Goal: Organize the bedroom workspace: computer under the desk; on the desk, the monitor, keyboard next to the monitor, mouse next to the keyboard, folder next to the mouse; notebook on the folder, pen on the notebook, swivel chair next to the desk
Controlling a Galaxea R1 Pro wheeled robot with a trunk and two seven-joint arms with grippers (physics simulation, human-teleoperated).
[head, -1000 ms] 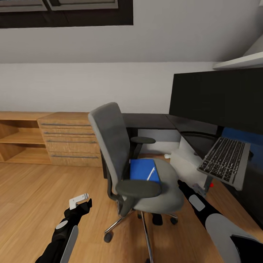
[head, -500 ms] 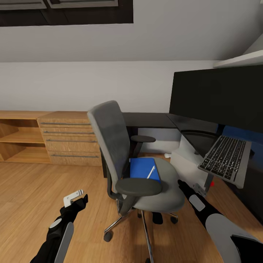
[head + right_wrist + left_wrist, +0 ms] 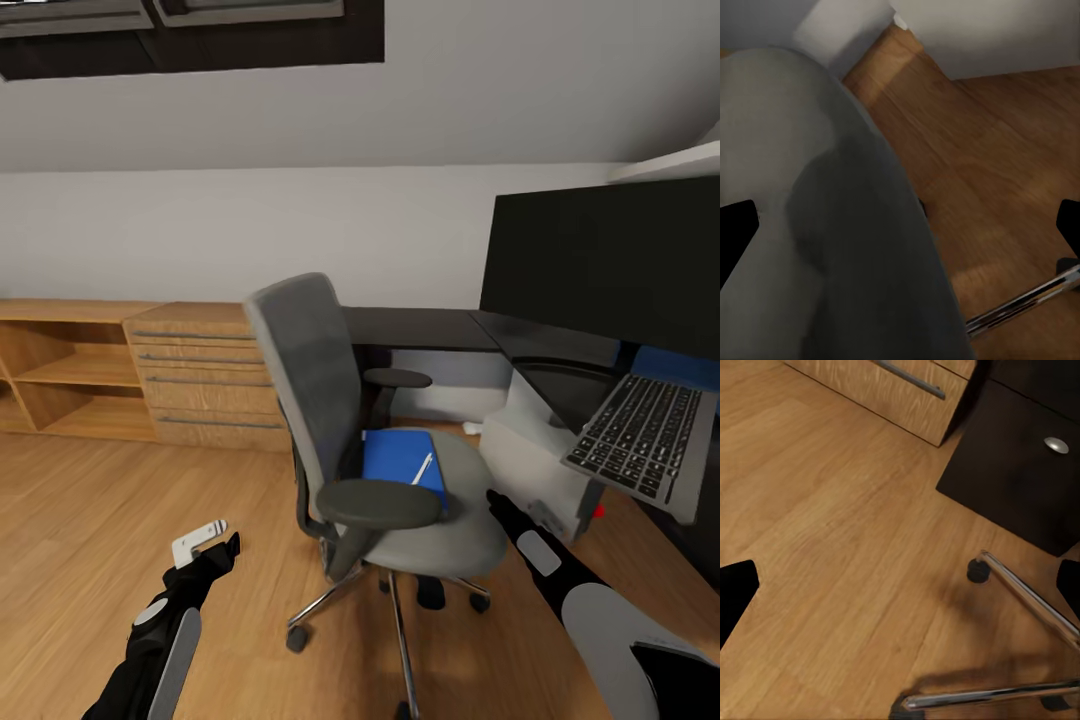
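The step in hand looks like fetching the bright blue flat folder, which lies on the seat of the grey swivel chair with a thin white pen-like stick resting on it, just in front of the black-topped desk. The right gripper hovers close beside the seat's edge, its dark fingers wide apart and empty in the right wrist view, where the grey seat cushion bulks between them. The left gripper hangs low over the wood floor, well apart from the chair; its fingertips also stand apart with nothing held. The next move probably calls for lifting the right hand over the seat rim and armrest to reach the folder's near edge. The head view gives the wide black monitor and the silver-framed keyboard, which seems tilted at the desk edge, though its support is unclear; the left wrist view adds the chrome chair legs and a round silver drawer knob
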